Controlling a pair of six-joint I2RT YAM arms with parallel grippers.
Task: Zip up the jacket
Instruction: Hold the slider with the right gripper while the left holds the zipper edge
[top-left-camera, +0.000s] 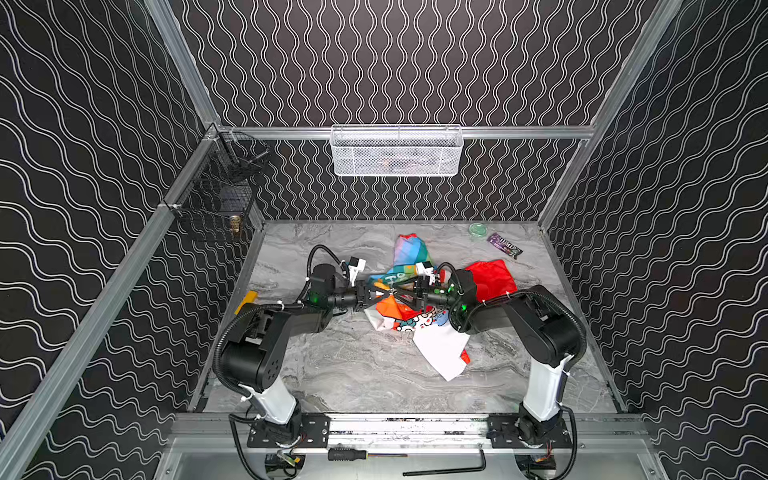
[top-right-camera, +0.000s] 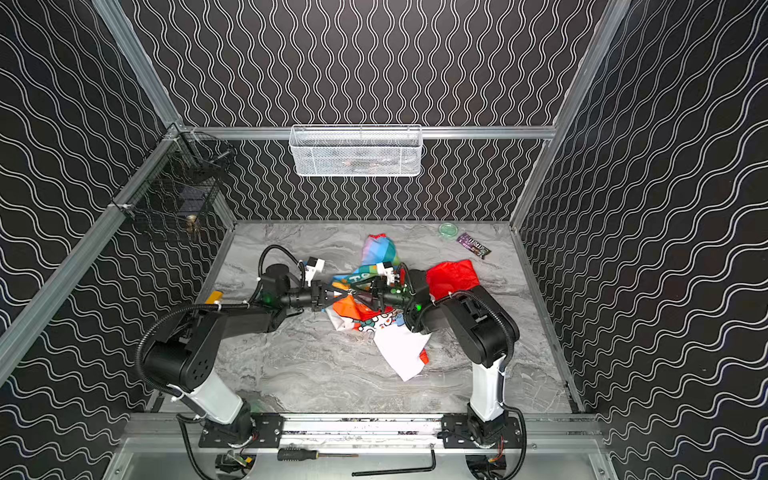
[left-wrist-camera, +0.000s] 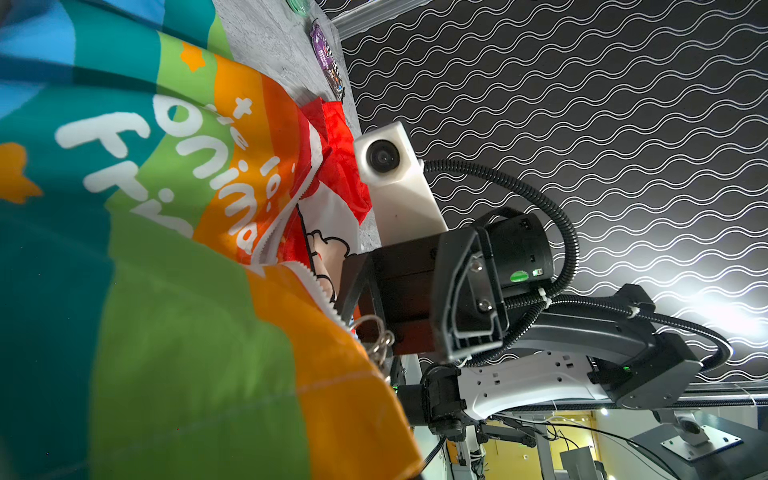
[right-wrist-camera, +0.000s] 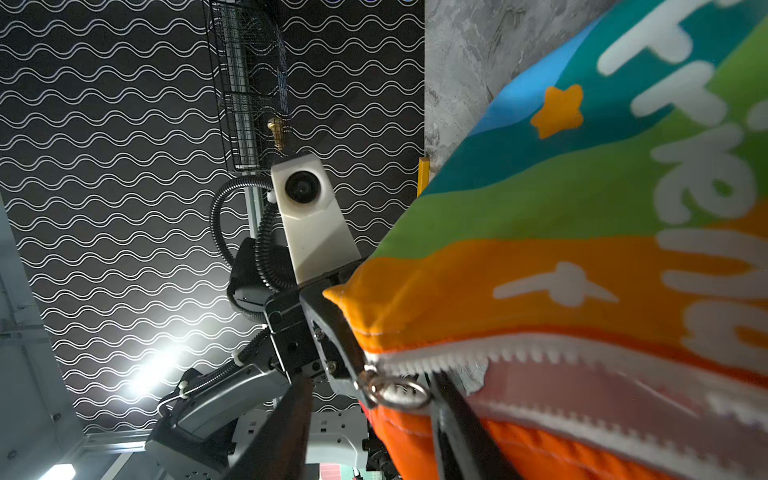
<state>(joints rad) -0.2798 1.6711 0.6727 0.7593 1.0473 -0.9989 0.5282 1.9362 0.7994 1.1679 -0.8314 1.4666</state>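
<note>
The rainbow-striped jacket (top-left-camera: 440, 349) (top-right-camera: 401, 353) lies crumpled mid-table, its red hood (top-left-camera: 492, 280) to the right. Both grippers meet over it. My left gripper (top-left-camera: 374, 296) (top-right-camera: 332, 296) is shut on the jacket's orange bottom corner (right-wrist-camera: 353, 303); in the left wrist view the fabric (left-wrist-camera: 166, 291) hides its jaws. My right gripper (right-wrist-camera: 372, 380) (top-left-camera: 405, 291) has its two dark fingers (right-wrist-camera: 457, 424) apart on either side of the metal ring pull (right-wrist-camera: 401, 392) (left-wrist-camera: 376, 332) at the low end of the white zipper teeth (right-wrist-camera: 519, 353). The zipper gapes beyond the slider.
A green lid (top-left-camera: 478, 230) and a purple candy pack (top-left-camera: 504, 245) lie at the back right. A white mesh basket (top-left-camera: 397, 151) hangs on the back wall and a black wire basket (top-left-camera: 220, 195) on the left wall. A yellow piece (top-left-camera: 246, 301) sits at the table's left edge.
</note>
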